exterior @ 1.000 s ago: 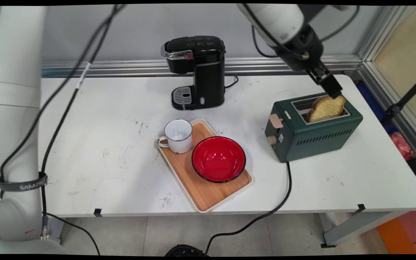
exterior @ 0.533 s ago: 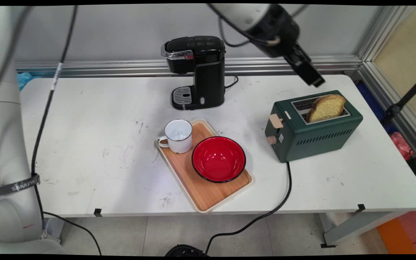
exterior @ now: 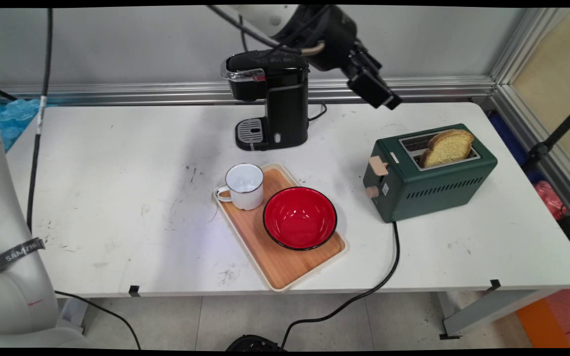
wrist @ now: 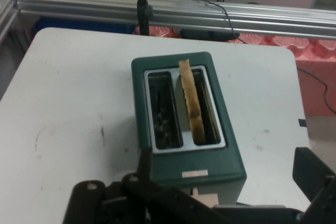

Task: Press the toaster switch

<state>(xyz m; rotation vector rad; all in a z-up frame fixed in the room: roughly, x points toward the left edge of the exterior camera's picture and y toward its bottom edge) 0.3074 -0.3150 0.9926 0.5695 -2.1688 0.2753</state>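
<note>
Green metal casing marks the toaster near the table's right edge in the main view. A slice of toast stands upright in one of its two slots, its top above the rim. The gripper hangs high over the far side, between the black coffee machine at the far edge and the toaster, well apart from the toast. A wooden tray at the near edge carries a white mug and a red bowl.

The hand view looks down on the toaster. The toast fills one slot and the other is bare. The gripper is spread wide and holds nothing.

A second ago its fingertips were at the toast's upper corner. It has since risen and swung toward the coffee machine, and the toast has stayed in its slot.
</note>
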